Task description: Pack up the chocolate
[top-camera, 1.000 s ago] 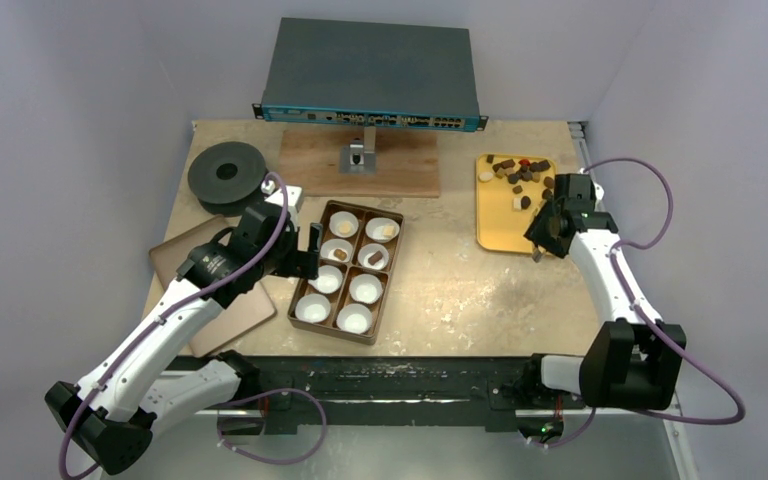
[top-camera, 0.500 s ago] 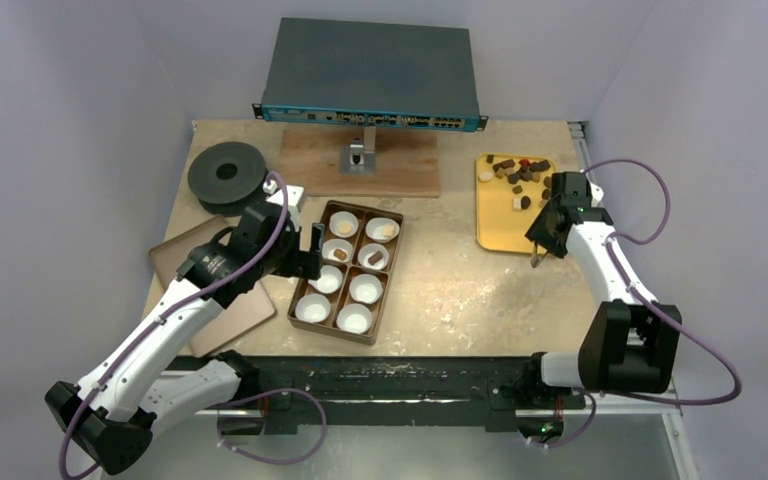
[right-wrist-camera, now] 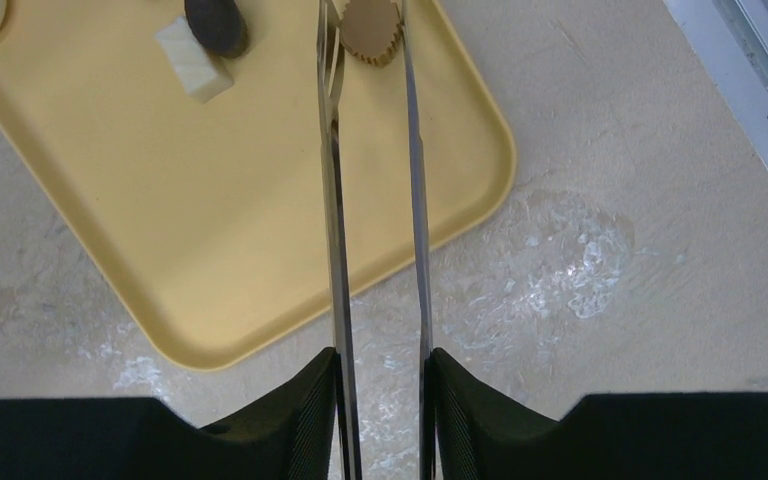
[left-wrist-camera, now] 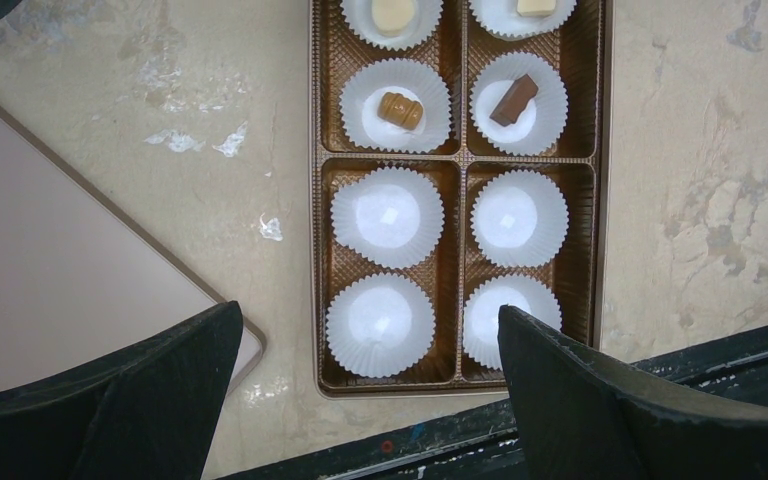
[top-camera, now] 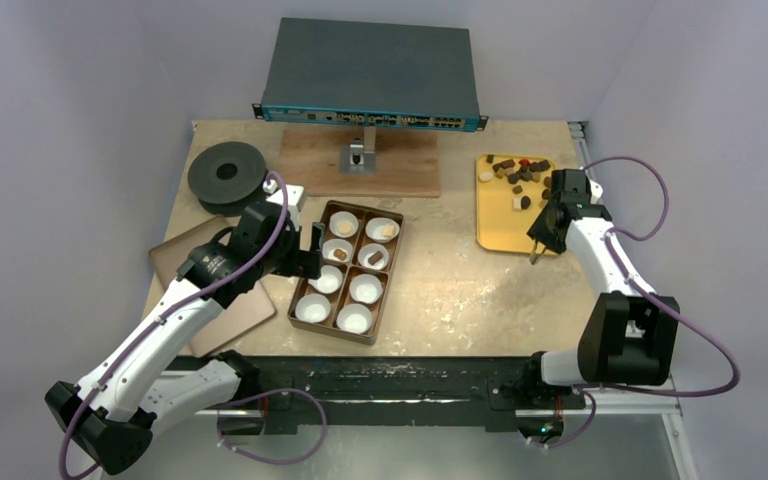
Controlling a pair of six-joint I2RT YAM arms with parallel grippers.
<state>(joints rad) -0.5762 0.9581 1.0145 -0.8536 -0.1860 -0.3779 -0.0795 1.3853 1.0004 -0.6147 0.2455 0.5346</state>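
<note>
Several dark, tan and cream chocolate pieces (top-camera: 520, 172) lie at the far end of the yellow tray (top-camera: 505, 225). The brown box (top-camera: 397, 245) holds white paper cups; the four far cups hold pieces, among them a tan one (left-wrist-camera: 400, 105) and a brown one (left-wrist-camera: 513, 100), and the four near cups are empty. My left gripper (top-camera: 315, 250) is open and empty over the box's left edge. My right gripper (top-camera: 548, 228) is shut on metal tongs (right-wrist-camera: 335, 200) over the tray's right edge. In the right wrist view a tan round piece (right-wrist-camera: 365, 30) lies between the tong tips; whether they hold it is unclear.
A grey network switch (top-camera: 370, 75) and a wooden board (top-camera: 400, 170) stand at the back. A black spool (top-camera: 228, 172) is at the far left. A pinkish flat lid (top-camera: 185, 260) lies left of the box. A metal rail (right-wrist-camera: 750, 60) runs along the table's right edge.
My right arm has drawn slightly toward the tray's far end with the tongs. The left arm and the box have not moved.
</note>
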